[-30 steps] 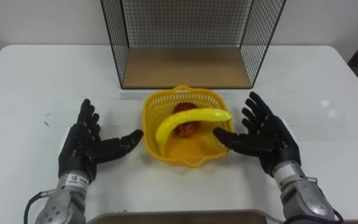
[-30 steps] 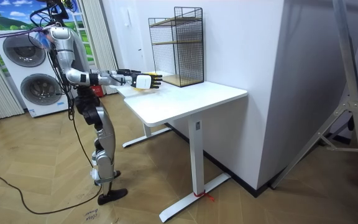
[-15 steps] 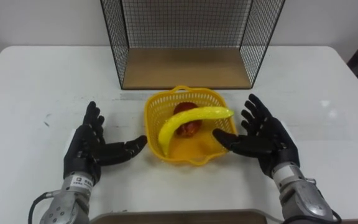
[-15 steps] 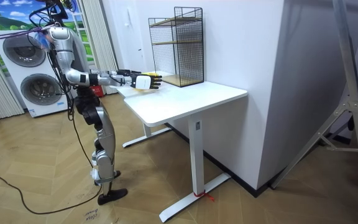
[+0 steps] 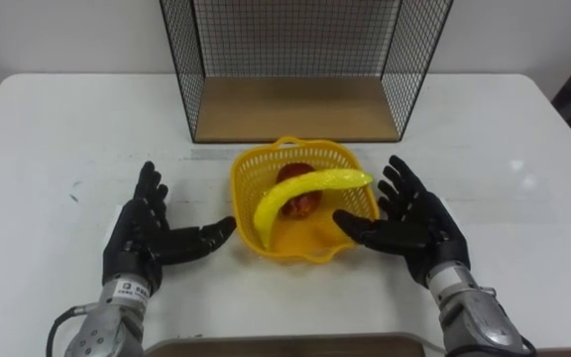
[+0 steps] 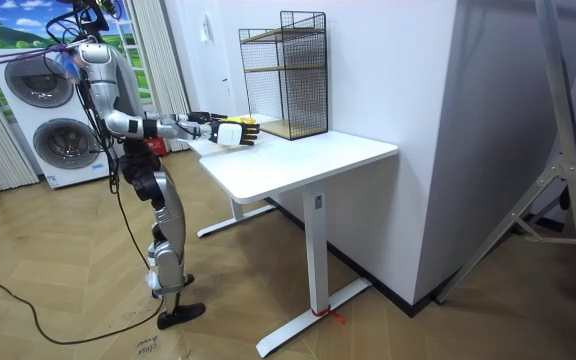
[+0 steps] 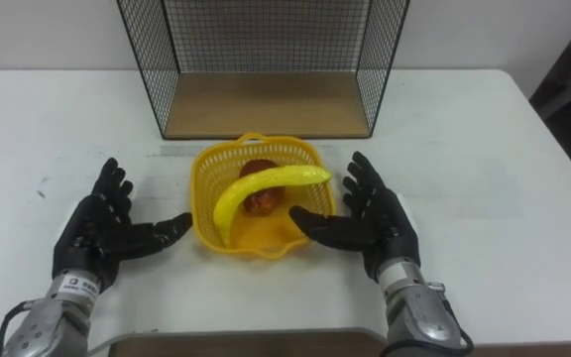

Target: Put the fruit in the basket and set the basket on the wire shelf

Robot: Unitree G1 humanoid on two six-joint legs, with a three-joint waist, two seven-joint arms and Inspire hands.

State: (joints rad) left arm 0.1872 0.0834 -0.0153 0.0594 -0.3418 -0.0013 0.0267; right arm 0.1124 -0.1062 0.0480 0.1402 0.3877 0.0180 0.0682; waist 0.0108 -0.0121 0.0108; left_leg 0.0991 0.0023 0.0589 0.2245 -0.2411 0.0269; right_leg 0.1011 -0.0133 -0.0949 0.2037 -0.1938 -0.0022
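White table (image 5: 57,119), stacked washing machines (image 6: 63,150) behind

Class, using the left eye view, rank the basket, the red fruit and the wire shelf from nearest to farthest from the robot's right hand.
Measured from the right hand:
1. basket: its right rim lies at the thumb, just left of the hand.
2. red fruit: inside the basket, under the banana.
3. wire shelf: at the table's far side, behind the basket.
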